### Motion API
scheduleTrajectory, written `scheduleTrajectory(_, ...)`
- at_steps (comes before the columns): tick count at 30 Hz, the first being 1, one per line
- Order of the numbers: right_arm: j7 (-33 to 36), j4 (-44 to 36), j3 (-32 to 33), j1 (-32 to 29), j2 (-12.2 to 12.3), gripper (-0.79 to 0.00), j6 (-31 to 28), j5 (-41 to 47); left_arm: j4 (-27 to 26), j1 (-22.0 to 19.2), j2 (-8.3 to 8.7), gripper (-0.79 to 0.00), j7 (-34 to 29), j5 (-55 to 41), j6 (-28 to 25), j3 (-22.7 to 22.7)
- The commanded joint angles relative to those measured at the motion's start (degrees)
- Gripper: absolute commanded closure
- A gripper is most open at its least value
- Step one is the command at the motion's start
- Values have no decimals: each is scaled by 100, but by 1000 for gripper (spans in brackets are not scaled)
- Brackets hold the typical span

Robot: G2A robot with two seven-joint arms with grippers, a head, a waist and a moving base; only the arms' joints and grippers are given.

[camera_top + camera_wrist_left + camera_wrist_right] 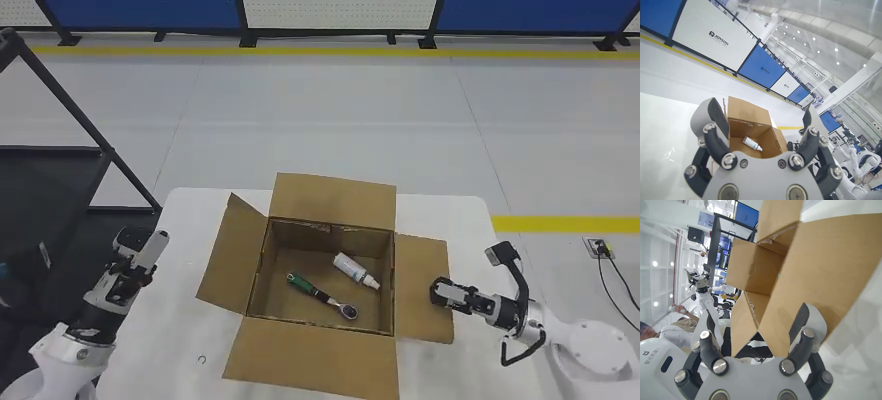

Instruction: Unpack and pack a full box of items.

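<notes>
An open cardboard box (300,355) stands mid-table with all its flaps folded out. On its floor lie a white bottle (355,270) and a green-handled ratchet wrench (322,296). My left gripper (150,248) is over the table to the left of the box, open and holding nothing. In the left wrist view its fingers (715,113) frame the box (745,111) and the bottle (752,143). My right gripper (440,293) is at the outer edge of the right flap (425,285), open. In the right wrist view the flap's corner (810,275) lies between that gripper's (755,323) fingers.
The white table (170,330) has bare room on both sides of the box. A small clear scrap (201,359) lies near the front left. A black metal frame (60,110) stands off the table's left edge.
</notes>
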Motion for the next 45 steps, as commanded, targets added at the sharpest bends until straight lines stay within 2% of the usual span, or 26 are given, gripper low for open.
scheduleTrajectory(1, -94, -484, -97, 89, 0, -785, 134, -182, 32, 44, 8, -785, 42, -89, -64, -91)
scheduleTrajectory(5, -21, -1262, -575, 526, -9, -785, 616, -757, 70, 177, 24, -785, 56, -243, -190, -261)
scheduleTrajectory(9, 197, -1406, -1557, 1396, -82, -785, 1333, -1633, 176, 392, 28, -785, 136, -428, -304, -417)
scheduleTrajectory(15, 158, -502, -3379, 3006, -433, -785, 2150, -2496, 317, 778, 28, -785, 230, -682, -530, -665)
scheduleTrajectory(18, -28, 82, -4152, 3650, -680, -785, 2425, -2692, 378, 966, 27, -785, 232, -833, -643, -771)
scheduleTrajectory(20, -154, 487, -4511, 3946, -852, -785, 2622, -2504, 441, 1038, 34, -785, 137, -990, -737, -810)
scheduleTrajectory(36, -184, 462, -4548, 3942, -857, -785, 2619, -2572, 461, 1051, 39, -785, 76, -1026, -775, -820)
scheduleTrajectory(41, -314, 407, -5367, 4321, -1107, -785, 2450, -3458, 471, 1002, 51, -785, 46, -1073, -770, -797)
scheduleTrajectory(45, -121, 804, -6115, 4859, -1439, -785, 2704, -4244, 614, 834, 94, -785, -141, -1300, -791, -931)
